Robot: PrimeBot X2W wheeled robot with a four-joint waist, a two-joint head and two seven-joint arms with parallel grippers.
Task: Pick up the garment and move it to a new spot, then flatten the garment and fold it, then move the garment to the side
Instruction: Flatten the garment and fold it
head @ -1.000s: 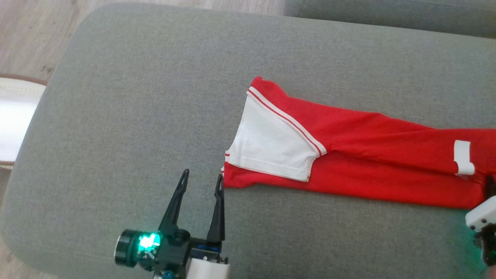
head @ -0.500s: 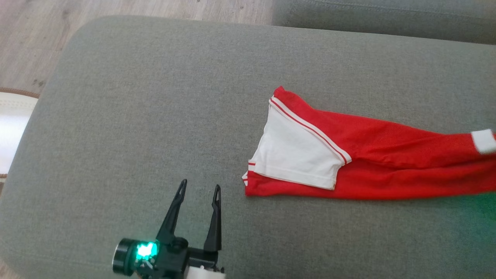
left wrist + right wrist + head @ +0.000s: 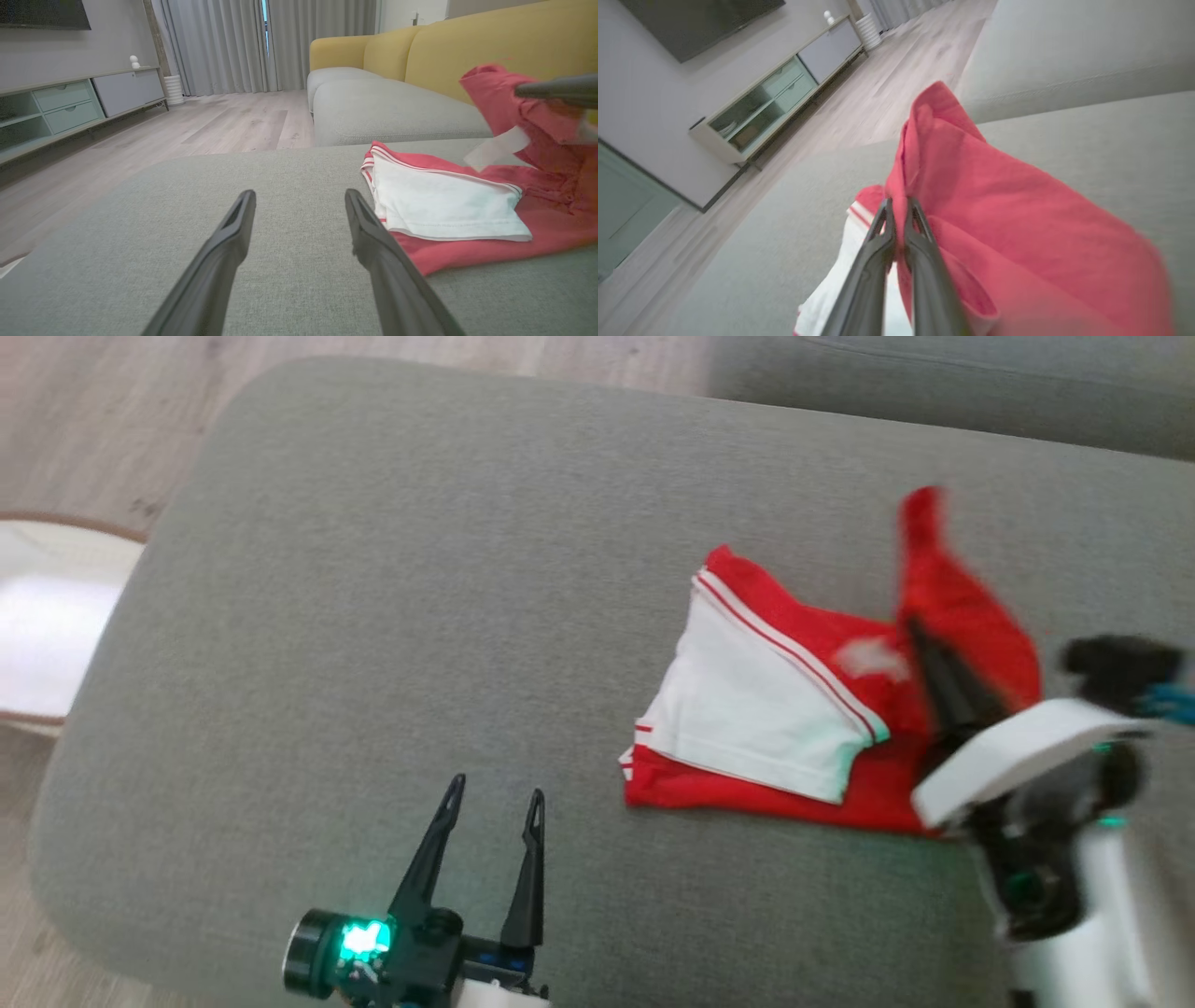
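The garment (image 3: 794,709) is red with a white sleeve panel and lies on the grey cushion (image 3: 420,569), right of centre in the head view. My right gripper (image 3: 920,635) is shut on the garment's red right end and holds it lifted and doubled back over the flat part. In the right wrist view the closed fingers (image 3: 896,205) pinch a red fold of the garment (image 3: 994,219). My left gripper (image 3: 495,793) stands open above the cushion, left of the garment's near left corner and apart from it. In the left wrist view the garment (image 3: 444,205) lies right of the spread fingers (image 3: 364,224).
The cushion's rounded left and near edges drop to a wooden floor (image 3: 93,420). A white rug (image 3: 37,616) lies at the far left. A second grey cushion (image 3: 934,383) adjoins at the back. A yellow sofa back (image 3: 467,46) and a low cabinet (image 3: 70,102) stand beyond.
My right gripper has come in from the right, carrying the garment's red end up and leftward over the rest. The head camera has shifted. The left gripper stays open in place.
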